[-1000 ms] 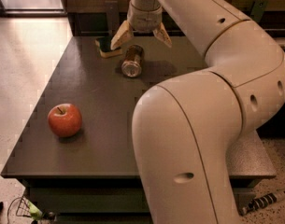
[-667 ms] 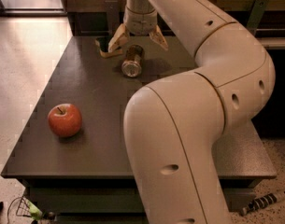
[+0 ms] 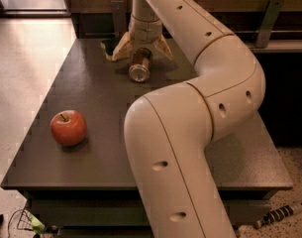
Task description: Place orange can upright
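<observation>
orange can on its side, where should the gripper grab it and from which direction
Grip the orange can across the middle of its round body, coming down from above. It lies on its side on the table with a silver end towards the camera, so its curved flanks are free. The gripper hangs right over it, open, one finger to each side.

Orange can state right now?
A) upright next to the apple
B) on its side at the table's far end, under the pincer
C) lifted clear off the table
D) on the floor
B: the orange can lies on its side on the table, silver end toward the camera, with the pincer spread open over it.
</observation>
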{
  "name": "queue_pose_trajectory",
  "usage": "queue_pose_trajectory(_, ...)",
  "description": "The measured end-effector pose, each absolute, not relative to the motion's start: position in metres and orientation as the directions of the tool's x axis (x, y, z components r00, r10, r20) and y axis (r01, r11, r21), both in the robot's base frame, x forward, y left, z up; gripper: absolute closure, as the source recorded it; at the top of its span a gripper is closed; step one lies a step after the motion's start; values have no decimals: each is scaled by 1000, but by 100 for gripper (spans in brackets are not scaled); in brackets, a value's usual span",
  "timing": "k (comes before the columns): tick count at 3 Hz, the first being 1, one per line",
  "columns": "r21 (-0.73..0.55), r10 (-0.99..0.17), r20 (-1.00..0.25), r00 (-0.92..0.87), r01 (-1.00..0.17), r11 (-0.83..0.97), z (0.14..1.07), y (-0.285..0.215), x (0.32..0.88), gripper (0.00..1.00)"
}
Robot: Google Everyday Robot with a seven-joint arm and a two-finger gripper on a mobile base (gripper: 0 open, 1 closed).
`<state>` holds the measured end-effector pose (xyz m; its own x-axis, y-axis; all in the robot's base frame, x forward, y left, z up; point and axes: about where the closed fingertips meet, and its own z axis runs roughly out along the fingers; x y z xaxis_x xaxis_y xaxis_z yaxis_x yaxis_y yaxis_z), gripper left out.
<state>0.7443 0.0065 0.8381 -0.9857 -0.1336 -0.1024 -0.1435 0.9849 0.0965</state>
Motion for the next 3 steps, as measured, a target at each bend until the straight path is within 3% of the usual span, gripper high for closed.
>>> queue_pose_trajectory(2,111,-129,-154,-980,-147,983,832,16,760,61)
queue_pose_trajectory(3,114,-129,-163,-978,-148,982,830,19,764,86)
